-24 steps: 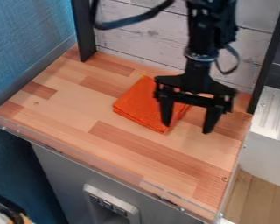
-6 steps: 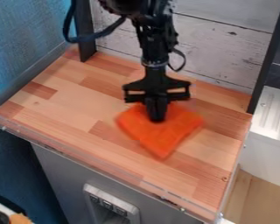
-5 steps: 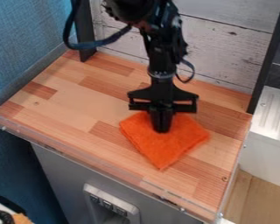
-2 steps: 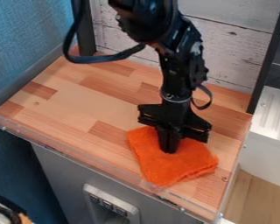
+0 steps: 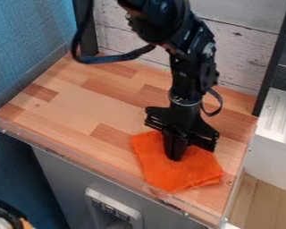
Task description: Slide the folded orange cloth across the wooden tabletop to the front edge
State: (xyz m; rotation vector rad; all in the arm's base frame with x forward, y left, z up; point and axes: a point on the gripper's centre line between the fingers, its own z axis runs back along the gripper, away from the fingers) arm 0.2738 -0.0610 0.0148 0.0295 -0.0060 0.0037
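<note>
Nearest you, the grey cabinet front bears a pale switch panel, set below the counter's front edge. Along that edge, a clear strip borders the wood-block counter. On the counter's near right part, you see the orange cloth, spread flat in a rough four-sided shape, its lowest corner close to the clear strip and its edges slightly uneven.

Directly above, your black gripper points down onto the cloth's upper middle, the fingers brought together and their tips touching the fabric. The tool is clenched; whether a fold of cloth is pinched between the tips is hard for you to make out from this angle.

Behind the gripper, the black arm rises at a slant toward the view's top edge, a dark cable looping out to its left in the view. Farther back, two black posts flank a whitewashed plank wall. To your view's left stands a blue wall; to its right, a white unit stands before dark tiles.
</note>
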